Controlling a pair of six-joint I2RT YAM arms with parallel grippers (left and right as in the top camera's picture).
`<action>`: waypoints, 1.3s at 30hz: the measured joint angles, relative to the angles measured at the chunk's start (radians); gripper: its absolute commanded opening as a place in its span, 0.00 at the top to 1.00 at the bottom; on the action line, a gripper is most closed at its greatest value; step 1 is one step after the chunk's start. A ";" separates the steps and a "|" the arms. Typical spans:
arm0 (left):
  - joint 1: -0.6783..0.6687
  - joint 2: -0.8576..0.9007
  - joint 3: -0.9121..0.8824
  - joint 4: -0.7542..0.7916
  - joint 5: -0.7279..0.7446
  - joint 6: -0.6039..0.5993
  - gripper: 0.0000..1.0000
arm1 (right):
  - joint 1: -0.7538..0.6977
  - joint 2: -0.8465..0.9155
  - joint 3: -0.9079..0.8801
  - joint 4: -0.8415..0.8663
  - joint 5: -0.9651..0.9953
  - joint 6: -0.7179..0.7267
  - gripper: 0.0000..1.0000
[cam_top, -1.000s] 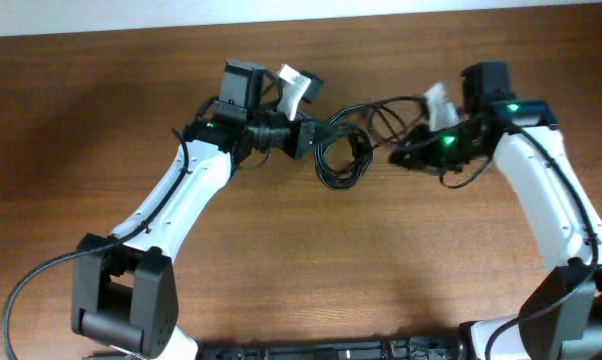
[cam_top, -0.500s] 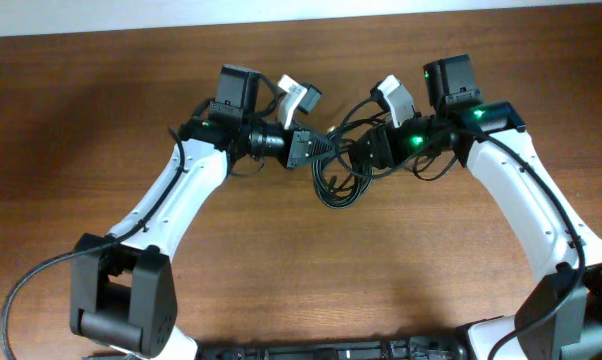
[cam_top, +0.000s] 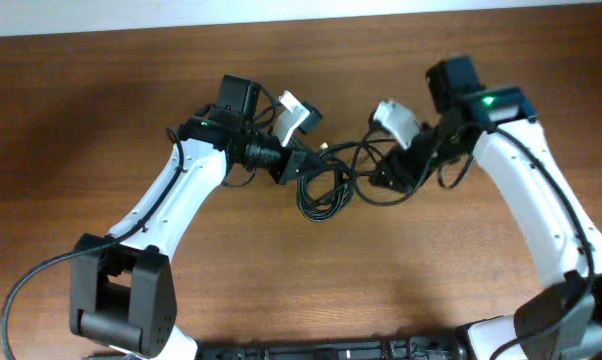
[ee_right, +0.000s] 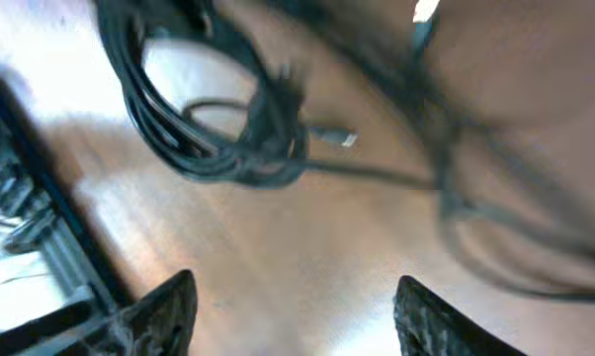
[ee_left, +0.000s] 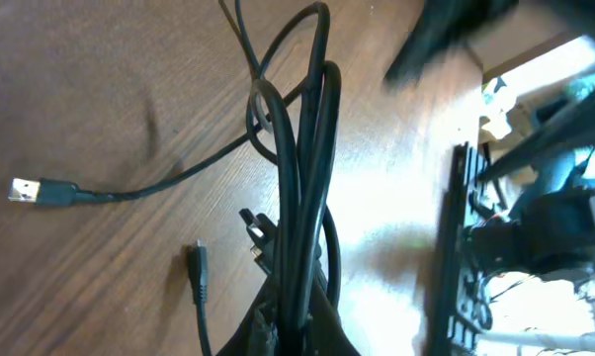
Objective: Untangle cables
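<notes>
End effector (ee_left: 296, 321) (L) tight on cables (ee_left: 302, 178)

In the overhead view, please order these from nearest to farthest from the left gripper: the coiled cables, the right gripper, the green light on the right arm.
1. the coiled cables: gripped by the left gripper, lying just to its right.
2. the right gripper: beyond the coil, open.
3. the green light: farthest, far right and further back.

Bright glare, heavy right-wrist motion blur
</notes>
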 measured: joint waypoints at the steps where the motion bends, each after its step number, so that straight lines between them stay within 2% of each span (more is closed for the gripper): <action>1: 0.000 0.000 0.000 -0.001 0.006 0.017 1.00 | 0.000 0.000 0.043 0.018 0.006 -0.024 0.30; 7: 0.000 0.000 0.000 -0.016 0.178 0.117 1.00 | 0.000 0.002 0.091 0.106 0.013 -0.225 0.27; 9: 0.000 0.000 0.000 -0.016 0.225 0.132 1.00 | 0.000 0.016 0.092 0.108 0.008 -0.266 0.23; 14: 0.000 0.000 0.000 0.014 0.261 0.144 1.00 | 0.001 0.063 0.092 0.046 -0.124 -0.301 0.12; 20: 0.000 0.000 0.000 0.060 0.263 0.149 1.00 | 0.001 0.066 0.092 -0.035 -0.233 -0.306 0.09; 22: 0.000 0.000 0.000 0.097 0.266 0.145 1.00 | 0.001 0.066 0.092 -0.054 -0.266 -0.308 0.16; 25: 0.000 0.000 0.006 0.129 0.333 0.130 1.00 | 0.001 0.066 0.092 -0.054 -0.294 -0.310 0.34; 28: 0.000 0.000 0.032 0.135 0.418 0.124 1.00 | 0.001 0.070 0.092 -0.046 -0.306 -0.310 0.64; 30: 0.000 0.000 0.036 0.136 0.451 0.124 1.00 | 0.001 0.081 0.092 -0.042 -0.309 -0.314 0.96; 31: 0.000 0.000 0.036 0.137 0.457 0.124 1.00 | 0.001 0.085 0.092 -0.042 -0.314 -0.315 0.96; 32: 0.002 0.002 0.036 0.139 0.452 0.122 0.83 | 0.002 0.088 0.092 -0.042 -0.323 -0.317 0.96; 33: 0.007 0.002 0.037 0.140 0.441 0.123 0.58 | 0.006 0.088 0.091 -0.036 -0.324 -0.315 0.96; 34: 0.012 0.002 0.039 0.136 0.430 0.117 0.39 | 0.010 0.089 0.091 -0.022 -0.326 -0.314 0.96; 37: 0.012 0.002 0.054 0.089 0.335 0.103 0.24 | 0.009 0.097 0.090 0.063 -0.304 -0.229 0.96; 39: 0.012 0.002 0.054 0.071 0.251 0.087 0.21 | 0.009 0.101 0.089 0.138 -0.266 -0.113 0.96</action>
